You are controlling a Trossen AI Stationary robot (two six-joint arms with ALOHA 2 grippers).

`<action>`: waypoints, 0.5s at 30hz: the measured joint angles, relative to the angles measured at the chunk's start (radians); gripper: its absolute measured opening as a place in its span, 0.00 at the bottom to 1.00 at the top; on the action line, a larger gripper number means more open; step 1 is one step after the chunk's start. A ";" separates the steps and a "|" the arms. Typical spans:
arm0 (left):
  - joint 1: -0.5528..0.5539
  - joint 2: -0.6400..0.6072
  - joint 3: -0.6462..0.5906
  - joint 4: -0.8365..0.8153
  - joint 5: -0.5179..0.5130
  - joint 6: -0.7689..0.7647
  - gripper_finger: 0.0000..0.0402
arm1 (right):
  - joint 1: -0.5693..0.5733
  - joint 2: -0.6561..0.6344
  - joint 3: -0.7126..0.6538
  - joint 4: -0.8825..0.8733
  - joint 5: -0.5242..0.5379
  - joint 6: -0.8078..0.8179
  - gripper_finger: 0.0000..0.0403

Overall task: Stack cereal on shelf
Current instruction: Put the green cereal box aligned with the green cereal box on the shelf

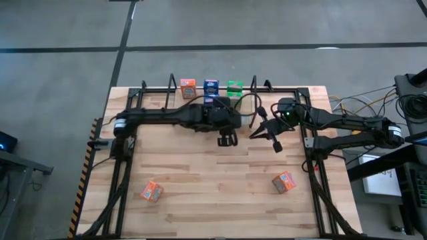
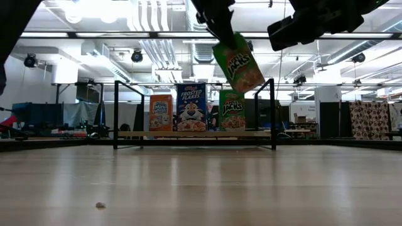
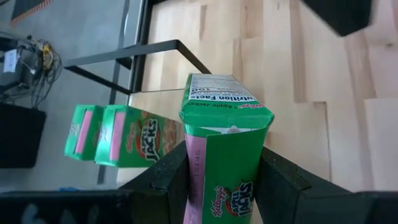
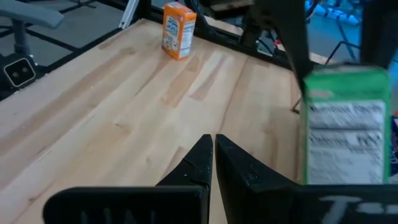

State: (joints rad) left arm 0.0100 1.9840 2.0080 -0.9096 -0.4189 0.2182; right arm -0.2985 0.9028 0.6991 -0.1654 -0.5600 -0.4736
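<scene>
Green cereal box (image 3: 227,168) clamped in left pincer (image 3: 224,180).

Wooden table (image 1: 200,180): the centre and lower middle of the high view lie bare, passable between two orange cereal boxes, lower left (image 1: 151,191) and lower right (image 1: 284,181). Top centre, the shelf (image 1: 157,89) is occupied by orange (image 1: 188,87), blue (image 1: 211,87) and green (image 1: 234,87) boxes. Both arms cross mid-frame; the left gripper (image 1: 227,139) and right gripper (image 1: 276,147) narrow the gap between them.
</scene>
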 joint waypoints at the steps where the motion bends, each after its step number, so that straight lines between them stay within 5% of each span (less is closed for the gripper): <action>1: 0.007 0.008 0.006 0.001 0.008 0.007 0.33 | 0.000 0.000 0.000 -0.001 -0.001 0.001 0.02; 15: 0.103 0.024 -0.022 0.079 0.019 0.011 0.33 | 0.000 -0.005 0.000 -0.013 -0.002 0.002 0.02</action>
State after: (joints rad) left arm 0.1127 2.0079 1.9862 -0.8307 -0.4004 0.2287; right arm -0.2989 0.8974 0.6987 -0.1780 -0.5617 -0.4720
